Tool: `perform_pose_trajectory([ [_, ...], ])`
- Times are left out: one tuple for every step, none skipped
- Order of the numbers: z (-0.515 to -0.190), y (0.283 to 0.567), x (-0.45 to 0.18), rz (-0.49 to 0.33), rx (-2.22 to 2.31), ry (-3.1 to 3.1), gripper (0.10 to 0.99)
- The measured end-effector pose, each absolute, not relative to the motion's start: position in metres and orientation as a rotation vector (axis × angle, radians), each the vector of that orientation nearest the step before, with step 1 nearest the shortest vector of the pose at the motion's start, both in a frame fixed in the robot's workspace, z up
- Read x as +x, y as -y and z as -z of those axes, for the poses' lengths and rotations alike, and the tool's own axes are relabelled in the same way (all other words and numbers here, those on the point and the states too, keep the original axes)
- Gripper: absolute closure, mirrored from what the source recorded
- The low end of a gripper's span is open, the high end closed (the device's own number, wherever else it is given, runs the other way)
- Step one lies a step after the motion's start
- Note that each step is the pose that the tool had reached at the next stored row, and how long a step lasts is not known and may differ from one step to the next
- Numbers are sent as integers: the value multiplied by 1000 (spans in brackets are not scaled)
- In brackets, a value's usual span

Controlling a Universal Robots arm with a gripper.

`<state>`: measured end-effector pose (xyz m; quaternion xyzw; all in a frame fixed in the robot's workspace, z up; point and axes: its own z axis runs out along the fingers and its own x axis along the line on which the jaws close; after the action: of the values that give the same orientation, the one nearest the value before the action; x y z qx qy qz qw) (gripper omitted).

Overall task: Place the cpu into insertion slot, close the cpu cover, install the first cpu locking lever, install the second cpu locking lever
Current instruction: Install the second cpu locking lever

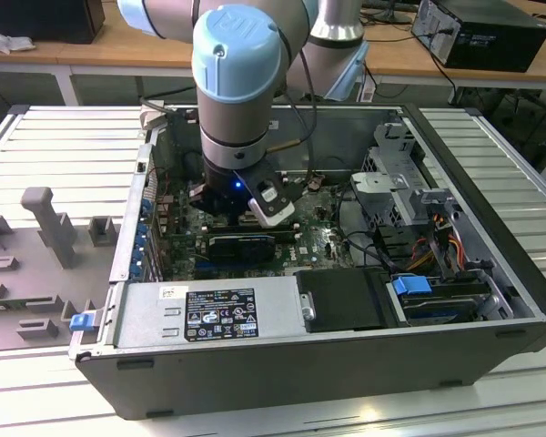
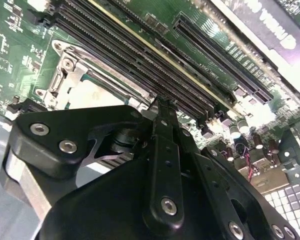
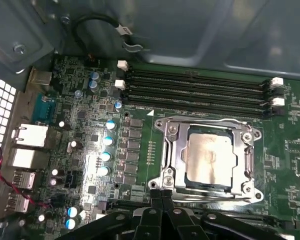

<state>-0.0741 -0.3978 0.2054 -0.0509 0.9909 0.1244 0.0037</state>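
The cpu lies flat in the insertion slot, its pale silvery top showing through the window of the cpu cover. The cover lies down over it. A thin wire lever runs along the socket's edge by the memory slots, and another along the opposite edge. My gripper is shut, its two black fingers pressed together with nothing between them, their tips at the socket's corner. In the second wrist view the gripper hangs just above the cpu and cover.
My arm reaches down into the open computer case. Long black memory slots lie beside the socket. A long black card, the power supply box, a drive cage and loose cables crowd the case.
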Motion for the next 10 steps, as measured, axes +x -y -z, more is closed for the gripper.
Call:
perform_pose_trajectory([
  [-204,398,-74,-393,-160,-3105,980],
  [-203,398,-74,-398,-161,-3104,980],
  [-202,398,-74,-403,-161,-3104,980],
  [-201,398,-74,-410,-162,-3103,980],
  [-200,398,-74,-420,-163,-3101,980],
  [-200,398,-74,-426,-164,-3100,980],
  [-200,398,-74,-437,-165,-3098,980],
  [-199,398,-75,-450,-166,-3096,980],
  [-197,398,-75,-463,-167,-3093,980],
  [-197,398,-75,-469,-168,-3092,980],
])
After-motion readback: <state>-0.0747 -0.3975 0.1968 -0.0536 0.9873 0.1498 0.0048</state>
